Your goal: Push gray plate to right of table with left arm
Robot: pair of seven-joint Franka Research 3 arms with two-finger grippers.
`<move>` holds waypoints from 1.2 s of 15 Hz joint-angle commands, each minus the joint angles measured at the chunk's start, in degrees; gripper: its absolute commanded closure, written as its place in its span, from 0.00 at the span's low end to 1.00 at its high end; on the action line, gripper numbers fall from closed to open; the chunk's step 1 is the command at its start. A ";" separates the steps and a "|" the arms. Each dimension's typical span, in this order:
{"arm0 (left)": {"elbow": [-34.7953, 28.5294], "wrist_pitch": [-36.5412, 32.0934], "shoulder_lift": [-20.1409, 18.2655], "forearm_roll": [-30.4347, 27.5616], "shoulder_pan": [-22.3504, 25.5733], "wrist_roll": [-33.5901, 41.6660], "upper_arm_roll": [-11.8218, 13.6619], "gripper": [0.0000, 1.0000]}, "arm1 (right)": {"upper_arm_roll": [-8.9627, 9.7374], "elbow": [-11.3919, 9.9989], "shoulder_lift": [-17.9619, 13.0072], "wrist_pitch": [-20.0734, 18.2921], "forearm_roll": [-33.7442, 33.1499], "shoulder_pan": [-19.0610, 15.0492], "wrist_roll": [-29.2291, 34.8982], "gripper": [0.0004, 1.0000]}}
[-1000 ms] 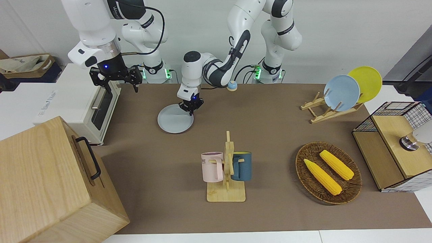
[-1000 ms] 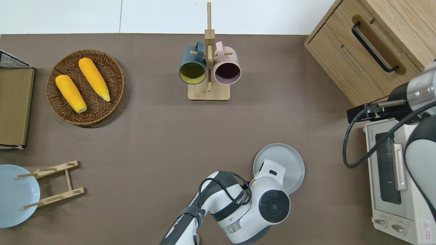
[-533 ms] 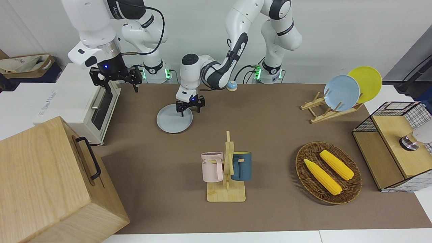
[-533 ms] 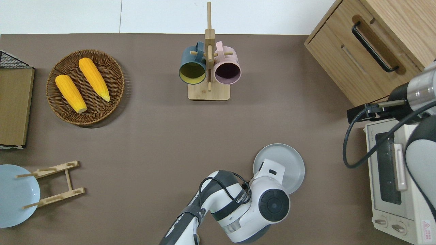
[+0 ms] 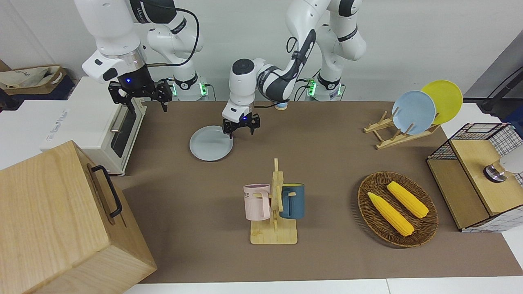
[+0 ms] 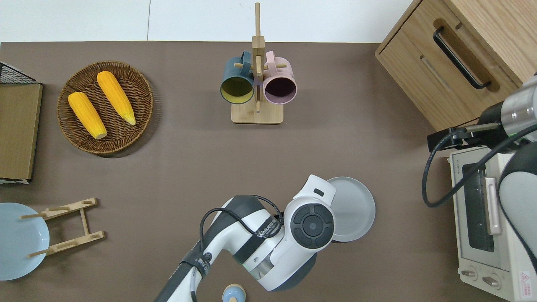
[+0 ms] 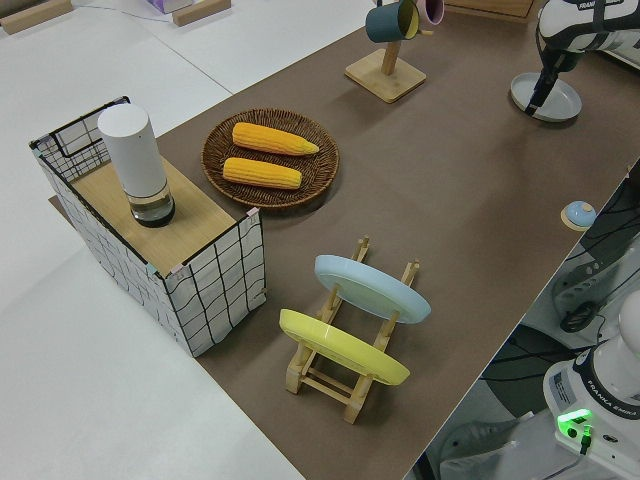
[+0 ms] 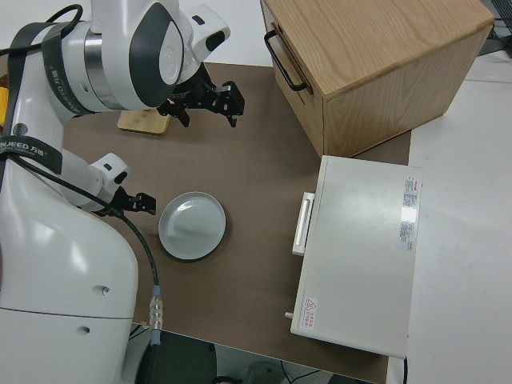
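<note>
The gray plate (image 5: 208, 147) lies flat on the brown table (image 5: 327, 163), toward the right arm's end and near the robots; it also shows in the overhead view (image 6: 354, 209) and the right side view (image 8: 192, 226). My left gripper (image 5: 241, 130) is open and empty. It hangs low over the plate's rim on the side toward the left arm's end. In the overhead view the wrist (image 6: 312, 214) hides the fingers and part of the plate. My right gripper (image 5: 139, 97) is open and parked.
A toaster oven (image 5: 94, 122) and a wooden cabinet (image 5: 61, 220) stand at the right arm's end. A mug rack (image 5: 273, 204) stands mid-table, farther from the robots. A corn basket (image 5: 398, 209), a plate rack (image 5: 412, 112) and a wire box (image 5: 478, 175) fill the left arm's end.
My left gripper has opened, lifted off the plate and moved toward the left arm's end, to the plate's rim. The plate has barely shifted. The right arm has not moved.
</note>
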 commanded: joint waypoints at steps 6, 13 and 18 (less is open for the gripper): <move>-1.98 -15.64 -12.81 -4.93 12.81 19.32 0.18 0.01 | -0.01 0.08 -0.34 -0.60 0.40 -0.04 0.18 0.02; -1.55 -22.76 -16.50 -3.96 23.52 32.23 0.44 0.01 | -0.01 0.08 -0.34 -0.60 0.40 -0.04 0.18 0.02; -0.84 -27.60 -19.05 -0.10 29.07 42.34 2.20 0.01 | -0.01 0.08 -0.34 -0.60 0.40 -0.04 0.18 0.02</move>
